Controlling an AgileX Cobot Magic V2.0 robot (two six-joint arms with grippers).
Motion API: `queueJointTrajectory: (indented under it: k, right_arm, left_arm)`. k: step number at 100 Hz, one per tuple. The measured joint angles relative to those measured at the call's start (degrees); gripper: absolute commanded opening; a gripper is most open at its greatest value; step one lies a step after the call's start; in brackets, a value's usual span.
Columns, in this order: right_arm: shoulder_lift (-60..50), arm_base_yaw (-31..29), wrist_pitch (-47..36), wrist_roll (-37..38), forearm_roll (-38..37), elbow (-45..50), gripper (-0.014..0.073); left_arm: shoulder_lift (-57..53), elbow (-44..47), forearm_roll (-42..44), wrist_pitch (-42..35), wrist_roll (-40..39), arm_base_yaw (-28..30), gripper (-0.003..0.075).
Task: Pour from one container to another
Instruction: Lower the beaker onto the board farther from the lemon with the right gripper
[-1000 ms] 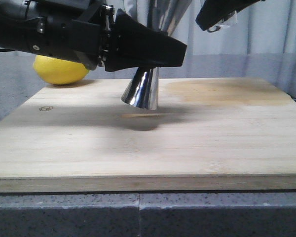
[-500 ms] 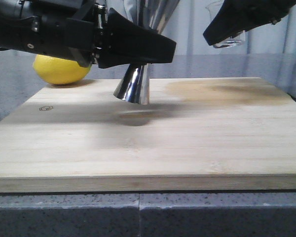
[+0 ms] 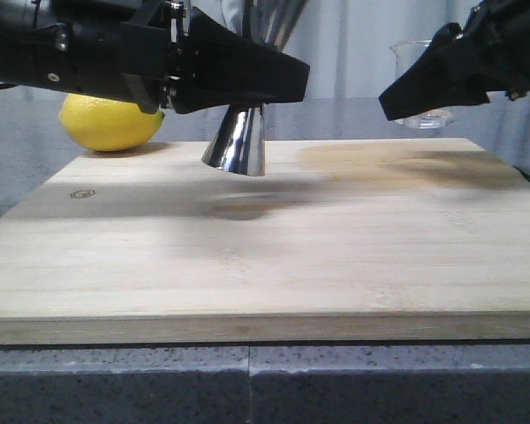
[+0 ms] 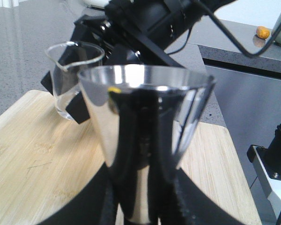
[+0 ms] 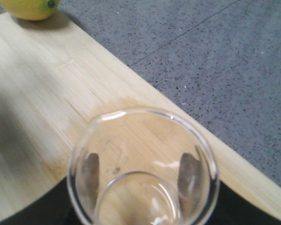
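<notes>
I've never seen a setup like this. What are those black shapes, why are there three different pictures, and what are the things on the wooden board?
The black shapes are two robot arms, each ending in a claw. One picture looks forward over the table; the other two come from small cameras on each arm's wrist, looking down past its claw.

The left claw grips a shiny metal cup, a measuring cup with a flared base, held above the wooden board. The left wrist view shows the same cup close up.

The right claw holds a clear glass beaker, which looks empty. In the front view it shows behind the claw.

A yellow lemon lies at the board's far left corner.
</notes>
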Motion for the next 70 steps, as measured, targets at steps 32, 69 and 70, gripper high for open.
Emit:
queueJointTrajectory:
  k: [32, 69, 70]
  right_arm:
    - [0.00, -2.27, -0.24, -14.17, 12.95, 4.85, 0.0122]
    - [4.93, -2.51, 1.72, -19.45, 16.67, 5.71, 0.0122]
    - [5.06, -2.51, 1.73, -19.47, 16.86, 5.71, 0.0122]
  left_arm:
    - [0.00, 0.00, -0.58, 0.00, 0.00, 0.00, -0.0019]
    - [0.00, 0.00, -0.82, 0.00, 0.00, 0.09, -0.0019]
    - [0.00, 0.00, -0.82, 0.00, 0.00, 0.09, -0.0019]
